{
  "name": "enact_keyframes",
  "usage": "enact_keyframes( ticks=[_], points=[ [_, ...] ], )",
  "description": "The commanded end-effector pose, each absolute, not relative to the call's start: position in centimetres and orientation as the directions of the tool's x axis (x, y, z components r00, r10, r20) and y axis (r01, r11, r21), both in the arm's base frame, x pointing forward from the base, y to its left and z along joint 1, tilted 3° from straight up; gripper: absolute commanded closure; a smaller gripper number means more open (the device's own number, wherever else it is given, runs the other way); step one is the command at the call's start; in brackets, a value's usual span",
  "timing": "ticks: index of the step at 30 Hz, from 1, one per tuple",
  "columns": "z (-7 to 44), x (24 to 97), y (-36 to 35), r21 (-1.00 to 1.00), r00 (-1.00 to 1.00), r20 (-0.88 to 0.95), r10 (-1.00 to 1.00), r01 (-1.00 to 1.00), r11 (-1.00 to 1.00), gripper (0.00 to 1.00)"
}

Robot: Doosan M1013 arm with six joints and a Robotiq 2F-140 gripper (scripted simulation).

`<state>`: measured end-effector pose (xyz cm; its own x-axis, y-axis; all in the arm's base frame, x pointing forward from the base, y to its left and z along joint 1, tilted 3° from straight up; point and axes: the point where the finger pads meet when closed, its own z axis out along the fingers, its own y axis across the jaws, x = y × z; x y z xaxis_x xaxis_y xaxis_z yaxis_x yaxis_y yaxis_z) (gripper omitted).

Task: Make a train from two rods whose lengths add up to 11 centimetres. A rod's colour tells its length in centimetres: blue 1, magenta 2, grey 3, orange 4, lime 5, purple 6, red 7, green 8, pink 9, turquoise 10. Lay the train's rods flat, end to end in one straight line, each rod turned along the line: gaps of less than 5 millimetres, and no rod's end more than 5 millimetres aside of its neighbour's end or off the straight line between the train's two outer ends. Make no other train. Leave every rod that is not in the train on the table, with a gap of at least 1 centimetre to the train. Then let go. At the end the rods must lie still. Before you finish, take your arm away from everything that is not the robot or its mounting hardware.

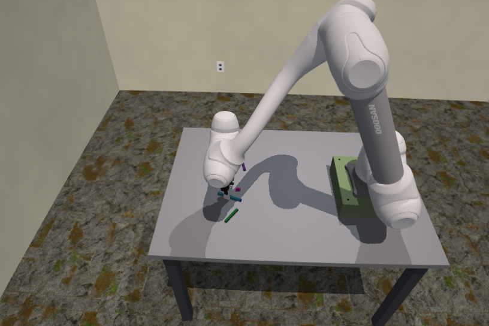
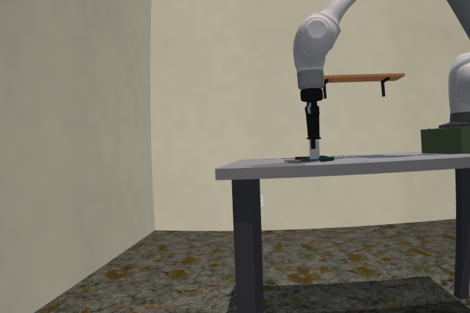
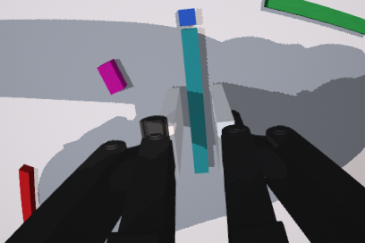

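A long turquoise rod (image 3: 196,85) (image 1: 235,198) lies flat on the grey table (image 1: 296,235). A small blue rod (image 3: 186,17) (image 1: 240,199) lies just past its far end, roughly in line with it, with a thin gap. My gripper (image 3: 196,105) (image 1: 225,191) (image 2: 314,155) points straight down at the table. Its fingers straddle the near part of the turquoise rod with a small gap on each side. It is open.
A magenta rod (image 3: 113,77) (image 1: 237,189) lies left of the turquoise rod. A green rod (image 3: 313,12) (image 1: 231,215) lies to the right, a red rod (image 3: 25,192) near left, and a purple rod (image 1: 244,166) farther off. The arm's green base block (image 1: 347,196) stands at the right.
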<state>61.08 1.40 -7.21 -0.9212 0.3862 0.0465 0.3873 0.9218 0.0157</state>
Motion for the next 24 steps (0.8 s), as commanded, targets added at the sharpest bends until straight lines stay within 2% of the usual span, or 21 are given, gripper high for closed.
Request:
enact_keyframes(
  ticks=[1,15,24],
  points=[
    [-7.5,60.8,1.6,0.018,-0.922,0.049,0.384,0.385,0.923,0.85],
    [-7.2,60.8,1.6,0.018,-0.922,0.049,0.384,0.385,0.923,0.85],
    [-3.8,61.0,1.5,0.018,-0.922,0.049,0.384,0.385,0.923,0.85]
  ],
)
